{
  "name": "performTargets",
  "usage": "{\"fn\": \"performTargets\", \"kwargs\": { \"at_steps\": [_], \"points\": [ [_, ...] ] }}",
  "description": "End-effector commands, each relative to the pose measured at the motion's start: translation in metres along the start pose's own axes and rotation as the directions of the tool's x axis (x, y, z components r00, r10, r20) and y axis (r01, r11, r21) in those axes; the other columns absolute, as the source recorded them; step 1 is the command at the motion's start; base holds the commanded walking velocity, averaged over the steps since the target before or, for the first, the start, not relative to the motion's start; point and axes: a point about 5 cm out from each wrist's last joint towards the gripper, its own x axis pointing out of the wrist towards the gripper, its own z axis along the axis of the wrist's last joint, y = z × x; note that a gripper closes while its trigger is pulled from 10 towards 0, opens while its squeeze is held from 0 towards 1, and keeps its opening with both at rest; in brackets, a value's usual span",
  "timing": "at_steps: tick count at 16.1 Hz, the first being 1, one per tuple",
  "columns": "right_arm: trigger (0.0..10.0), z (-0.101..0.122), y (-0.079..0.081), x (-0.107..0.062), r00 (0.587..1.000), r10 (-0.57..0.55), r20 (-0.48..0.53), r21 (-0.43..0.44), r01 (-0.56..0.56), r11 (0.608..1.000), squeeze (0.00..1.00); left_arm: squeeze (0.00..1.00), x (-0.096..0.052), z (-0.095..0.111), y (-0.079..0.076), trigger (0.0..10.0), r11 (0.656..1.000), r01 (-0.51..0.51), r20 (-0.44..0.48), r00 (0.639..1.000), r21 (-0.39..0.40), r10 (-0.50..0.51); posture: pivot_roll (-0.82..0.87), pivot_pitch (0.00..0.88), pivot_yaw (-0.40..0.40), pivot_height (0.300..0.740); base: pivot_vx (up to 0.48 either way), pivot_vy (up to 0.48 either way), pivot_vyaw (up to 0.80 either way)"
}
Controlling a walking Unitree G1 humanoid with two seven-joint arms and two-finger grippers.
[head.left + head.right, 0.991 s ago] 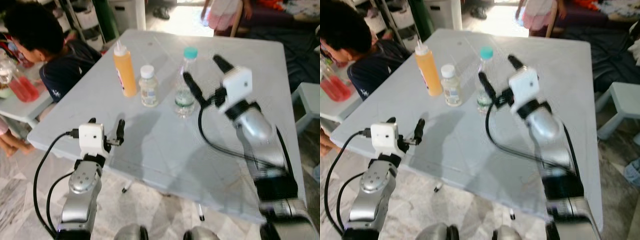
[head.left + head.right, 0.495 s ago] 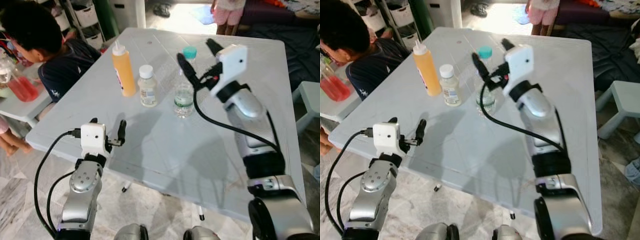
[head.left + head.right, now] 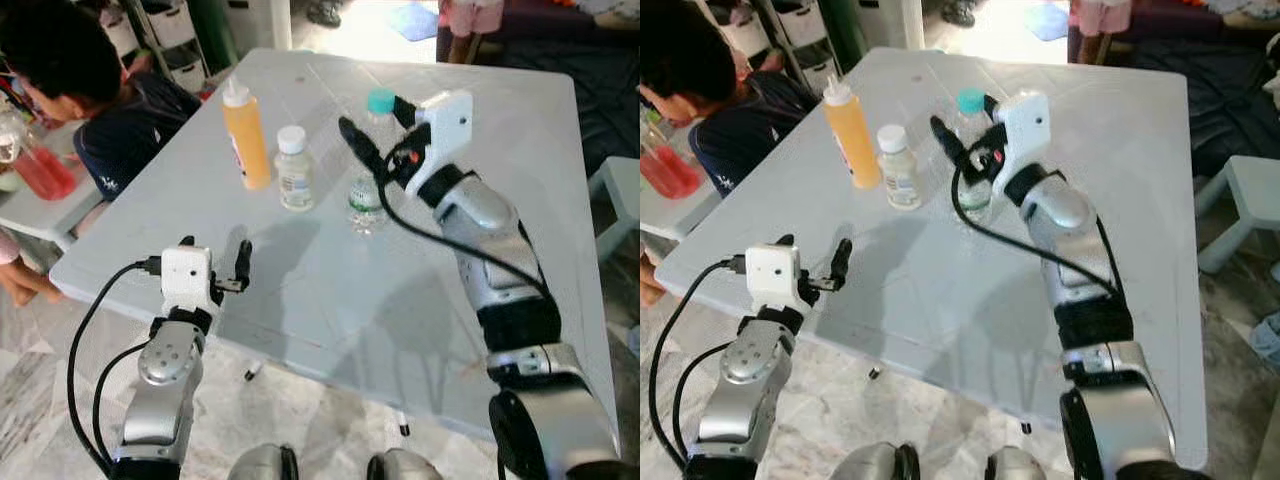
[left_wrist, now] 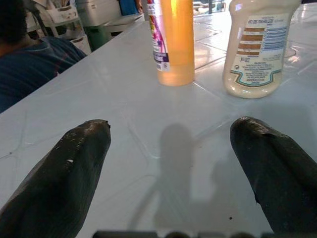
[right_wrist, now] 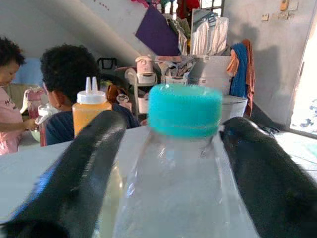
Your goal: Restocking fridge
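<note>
The right end effector [image 3: 378, 128] is spread wide, one black finger on each side of the clear plastic water bottle with the teal cap [image 3: 367, 165], which stands mid-table [image 3: 330, 290] toward the far edge. Best to settle lower around the body, centre it, then close gently. The left end effector [image 3: 212, 260] hovers open at the near-left edge.

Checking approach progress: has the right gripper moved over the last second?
Yes. The right gripper has closed in on the teal-capped water bottle, its open fingers now straddling the neck.
</note>
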Motion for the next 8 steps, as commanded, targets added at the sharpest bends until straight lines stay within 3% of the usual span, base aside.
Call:
{"fn": "performTargets", "kwargs": {
  "at_steps": [1,8],
  "points": [
    [0.0,0.006,-0.003,0.003,1.000,0.000,0.001,0.007,0.000,1.000,0.00,0.00,0.000,0.001,0.002,10.0,1.000,-0.001,-0.005,1.000,0.008,0.001,-0.01,0.125,0.104,0.740,0.000,0.000,0.00],
    [0.0,0.019,-0.003,0.015,0.999,0.033,-0.016,-0.007,-0.033,0.999,0.00,0.00,0.004,0.002,0.000,10.0,1.000,-0.001,-0.006,1.000,0.008,0.001,-0.02,0.125,0.097,0.740,0.000,0.000,0.00]
  ]
}}
